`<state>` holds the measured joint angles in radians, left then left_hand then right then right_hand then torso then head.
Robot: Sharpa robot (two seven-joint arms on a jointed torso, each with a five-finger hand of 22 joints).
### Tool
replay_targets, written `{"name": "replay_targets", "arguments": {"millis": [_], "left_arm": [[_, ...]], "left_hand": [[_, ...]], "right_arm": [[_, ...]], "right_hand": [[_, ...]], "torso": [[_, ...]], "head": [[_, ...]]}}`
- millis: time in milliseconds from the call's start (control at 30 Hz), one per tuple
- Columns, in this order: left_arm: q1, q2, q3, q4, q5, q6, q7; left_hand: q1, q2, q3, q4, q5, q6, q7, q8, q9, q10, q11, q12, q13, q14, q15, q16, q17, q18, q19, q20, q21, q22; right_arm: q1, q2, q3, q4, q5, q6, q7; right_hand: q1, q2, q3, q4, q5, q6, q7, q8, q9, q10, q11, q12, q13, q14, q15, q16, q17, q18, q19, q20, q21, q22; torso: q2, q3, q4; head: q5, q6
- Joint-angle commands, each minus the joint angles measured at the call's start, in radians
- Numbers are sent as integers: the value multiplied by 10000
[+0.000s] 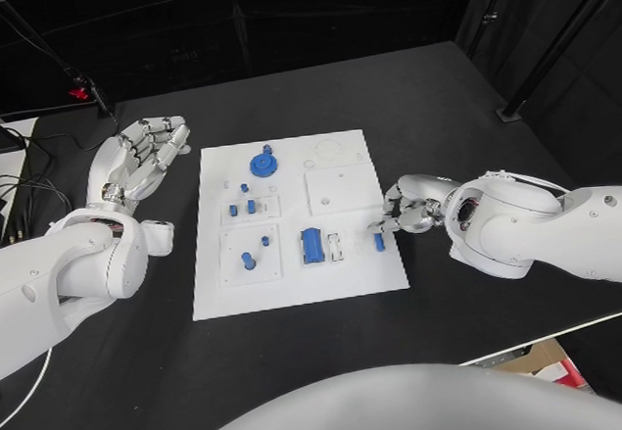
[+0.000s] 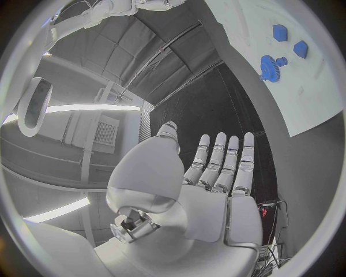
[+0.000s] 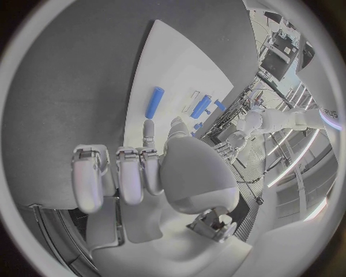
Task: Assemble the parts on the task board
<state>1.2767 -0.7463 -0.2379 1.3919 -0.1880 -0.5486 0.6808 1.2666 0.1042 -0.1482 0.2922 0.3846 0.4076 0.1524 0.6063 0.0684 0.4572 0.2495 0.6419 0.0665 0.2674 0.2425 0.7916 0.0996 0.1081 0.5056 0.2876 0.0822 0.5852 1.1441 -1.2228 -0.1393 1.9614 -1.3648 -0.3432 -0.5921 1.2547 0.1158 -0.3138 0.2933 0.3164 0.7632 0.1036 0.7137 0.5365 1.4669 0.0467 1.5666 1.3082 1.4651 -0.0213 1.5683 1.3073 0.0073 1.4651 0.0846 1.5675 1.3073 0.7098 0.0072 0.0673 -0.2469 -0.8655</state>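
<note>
right hand (image 1: 413,212) grip on blue peg (image 1: 379,241) unclear (fingers cover it), board (image 1: 295,285) slots too small

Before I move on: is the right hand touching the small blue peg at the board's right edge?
Cannot tell. In the head view the right hand sits right beside the blue peg; neither contact nor a gap shows plainly.

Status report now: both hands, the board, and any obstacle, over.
Left hand open, beside the task board. Right hand at the board's right edge, right beside a blue peg; grip unclear. Nothing in the way.
</note>
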Motion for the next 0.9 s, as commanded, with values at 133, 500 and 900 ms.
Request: {"name": "replay_targets", "arguments": {"millis": [133,500,900], "left_arm": [[-6,-1,10,8,1,85,472],[-18,1,10,4,1,88,459],[-19,1,10,4,1,98,462]], "left_hand": [[6,100,-52,-6,35,-93,1353,68,-10,12,-20,44,-13,52,6,41,-13,-26,-25,21,48,-16],[8,102,-54,-6,36,-94,1353,69,-11,11,-20,45,-14,53,6,43,-17,-26,-25,21,49,-17],[8,102,-54,-6,36,-94,1353,69,-11,11,-20,45,-14,53,6,43,-17,-26,-25,21,49,-17]], "right_arm": [[4,-33,0,47,-378,279,-435],[3,235,0,-169,-252,1095,-859],[2,511,0,-377,-244,1608,-1191]], "right_hand": [[-173,-38,-77,-7,-26,118,-3,84,-8,1039,-61,42,2626,1057,-9,25,2635,-73,1057,65,33,2635],[-310,-26,-107,-6,-121,41,0,54,-63,1039,-71,42,2626,1057,-24,25,2635,-73,1057,47,33,2635],[-361,-12,-108,-13,-137,-68,29,-33,-143,1039,-48,42,2626,1057,-19,25,2635,-73,1057,43,33,2635]], "torso": [[-4,-7,-6],[2,-7,11],[1,-1,3]], "head": [[-51,4],[-112,6],[-110,2]]}}
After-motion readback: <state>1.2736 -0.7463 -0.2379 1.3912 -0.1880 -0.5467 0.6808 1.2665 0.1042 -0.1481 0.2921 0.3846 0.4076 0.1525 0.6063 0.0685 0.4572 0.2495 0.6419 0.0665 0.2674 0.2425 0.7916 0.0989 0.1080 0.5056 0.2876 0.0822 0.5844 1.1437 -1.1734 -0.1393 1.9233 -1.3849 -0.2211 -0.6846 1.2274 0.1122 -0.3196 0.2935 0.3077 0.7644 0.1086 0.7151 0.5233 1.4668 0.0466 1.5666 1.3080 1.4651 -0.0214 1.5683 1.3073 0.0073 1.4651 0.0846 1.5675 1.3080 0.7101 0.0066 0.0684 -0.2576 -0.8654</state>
